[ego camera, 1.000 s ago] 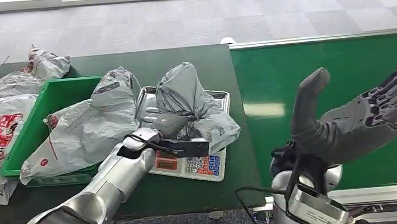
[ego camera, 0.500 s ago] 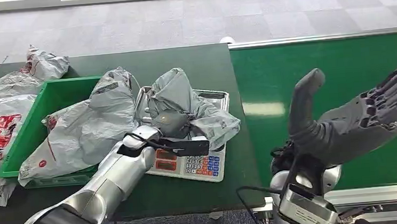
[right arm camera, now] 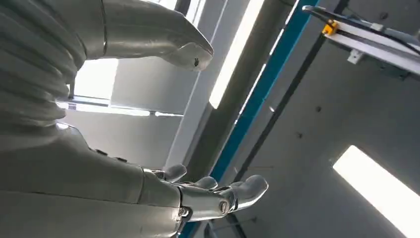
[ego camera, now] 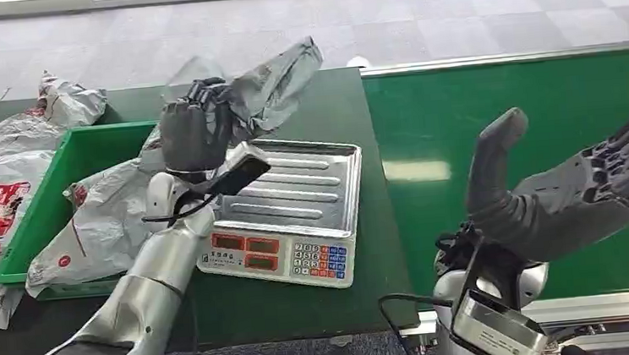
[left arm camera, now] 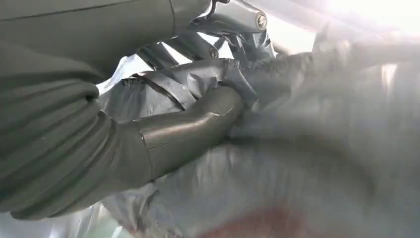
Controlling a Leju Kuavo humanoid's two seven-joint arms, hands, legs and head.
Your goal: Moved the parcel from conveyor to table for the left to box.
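Note:
My left hand (ego camera: 193, 134) grips a crumpled grey parcel (ego camera: 274, 81) and holds it in the air above the back left corner of the scale (ego camera: 296, 204). In the left wrist view the thumb (left arm camera: 198, 126) presses into the grey plastic of the parcel (left arm camera: 307, 134). The scale's steel pan is bare. Left of it stands a green box (ego camera: 58, 198) with another grey parcel (ego camera: 115, 214) lying in it. My right hand (ego camera: 579, 186) hovers palm up and open over the green conveyor (ego camera: 526, 110), with nothing in it (right arm camera: 198, 191).
More grey and white parcels (ego camera: 6, 180) lie on the dark green table (ego camera: 322, 100) left of the box and behind it. The conveyor's metal frame (ego camera: 601, 303) runs along the near right edge.
My left hand has lifted the grey parcel off the scale pan and carried it up and back to the left. The right hand has barely moved.

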